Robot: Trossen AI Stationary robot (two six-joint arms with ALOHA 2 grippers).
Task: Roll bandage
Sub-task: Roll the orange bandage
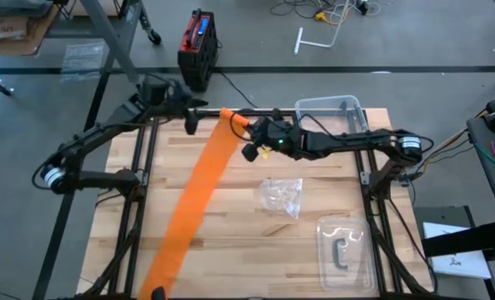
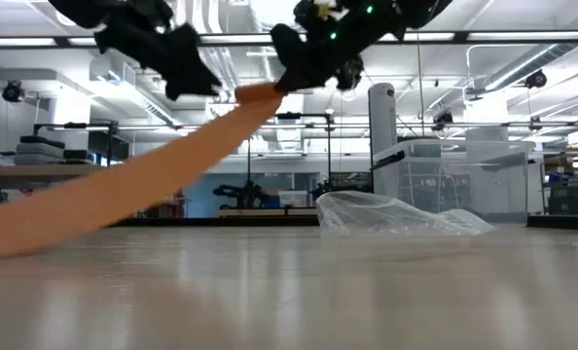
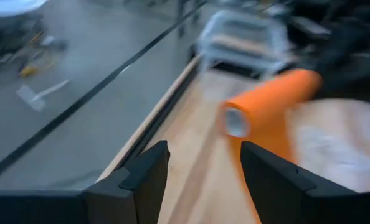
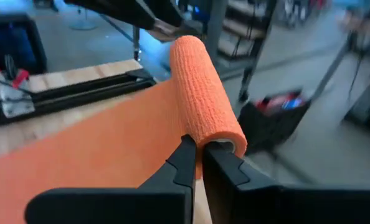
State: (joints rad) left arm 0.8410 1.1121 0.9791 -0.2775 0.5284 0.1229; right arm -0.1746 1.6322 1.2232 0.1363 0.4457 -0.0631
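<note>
The right gripper (image 4: 197, 163) hangs above the far side of the table (image 1: 231, 242), its 2 fingers (image 4: 179, 163) pinched on the rim of the rolled end of the bandage (image 4: 205, 93). From that roll the orange strip slopes down and runs across the table to its near edge. The left gripper (image 3: 203, 177) sits just beside the roll — fingers parted, holding nothing.

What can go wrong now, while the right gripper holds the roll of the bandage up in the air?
1. The right gripper pinches only the roll's edge, so the bandage may slip out.
2. The left gripper is open beside the roll, gripping nothing; the long loose strip may pull the roll looser.
3. The strip may brush the plastic wrapper lying nearby.
</note>
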